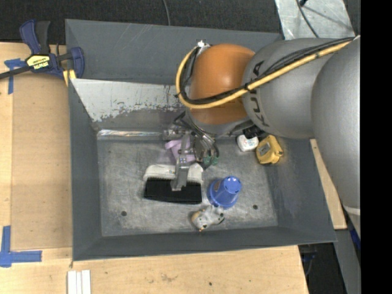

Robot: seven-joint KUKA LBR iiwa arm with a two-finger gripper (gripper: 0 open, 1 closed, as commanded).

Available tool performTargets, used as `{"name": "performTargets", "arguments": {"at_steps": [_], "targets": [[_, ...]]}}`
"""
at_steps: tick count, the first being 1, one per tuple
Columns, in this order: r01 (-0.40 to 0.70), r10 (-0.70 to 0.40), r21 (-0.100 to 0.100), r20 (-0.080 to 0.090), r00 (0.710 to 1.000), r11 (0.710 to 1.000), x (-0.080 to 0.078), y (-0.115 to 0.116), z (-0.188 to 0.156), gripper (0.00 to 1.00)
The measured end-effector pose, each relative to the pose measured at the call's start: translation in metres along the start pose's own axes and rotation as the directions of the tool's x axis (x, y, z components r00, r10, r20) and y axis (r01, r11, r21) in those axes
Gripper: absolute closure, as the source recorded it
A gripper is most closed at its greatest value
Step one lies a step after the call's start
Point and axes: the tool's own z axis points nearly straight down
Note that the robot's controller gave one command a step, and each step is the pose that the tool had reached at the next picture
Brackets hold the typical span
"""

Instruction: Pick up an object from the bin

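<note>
The end effector [182, 175] is hanging over a black-and-white brush [160, 190] in the bin [86, 182], partly hiding it. Open or closed, I cannot tell.

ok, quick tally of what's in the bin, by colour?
Black with white: 1, brush
Blue: 1, cone
Yellow: 1, tape measure
White: 1, small block beside the tape measure
Purple: 1, scrap partly under the gripper
Pale tan: 1, small lump by the near wall
Green: 1, small thing beside the gripper
Total: 7 in sight; the arm may hide more.
</note>
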Motion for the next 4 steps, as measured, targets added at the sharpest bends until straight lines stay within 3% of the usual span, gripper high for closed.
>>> {"name": "performTargets", "arguments": {"at_steps": [1, 2, 3, 4], "targets": [[0.0, 0.0, 0.0, 0.0, 1.0, 1.0, 0.0, 0.0, 0.0, 0.0], [0.457, -0.457, -0.003, -0.008, 0.889, 0.89, 0.002, -0.001, 0.055, 1.0], [0.456, -0.456, -0.003, -0.008, 0.89, 0.89, 0.002, -0.001, 0.055, 1.0], [0.556, -0.556, -0.004, 0.002, 0.831, 0.831, 0.009, -0.003, 0.049, 1.0]]}}
